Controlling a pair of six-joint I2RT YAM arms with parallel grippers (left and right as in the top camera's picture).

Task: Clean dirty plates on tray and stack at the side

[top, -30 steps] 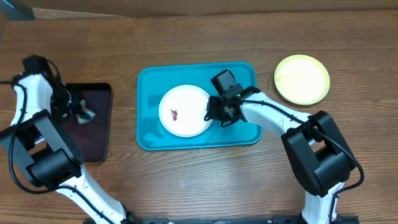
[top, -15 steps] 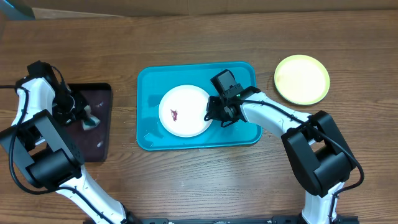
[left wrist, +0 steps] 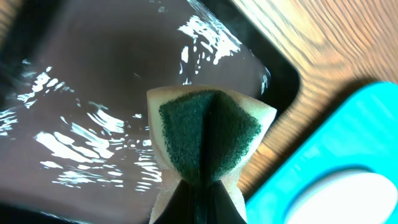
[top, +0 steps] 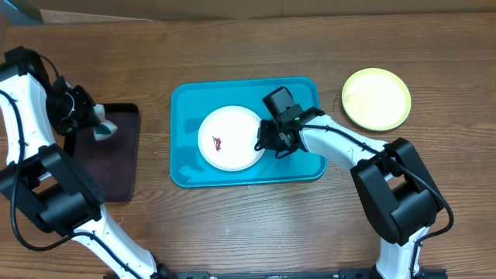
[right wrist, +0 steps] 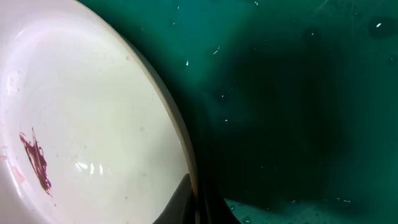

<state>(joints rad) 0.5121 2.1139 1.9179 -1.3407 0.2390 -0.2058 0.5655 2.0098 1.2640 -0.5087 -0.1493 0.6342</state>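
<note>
Wood table, one turquoise tray, one sponge, white plate, yellow-green plate

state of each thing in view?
White round plastic plate: on tray, red smear.
Yellow-green round plastic plate: on table, no smear visible.
Turquoise rectangular plastic tray: holds one plate.
Black rectangular tray: wet.
Green-faced sponge: folded.
Left gripper: shut on sponge.
Right gripper: shut on white plate's rim.
</note>
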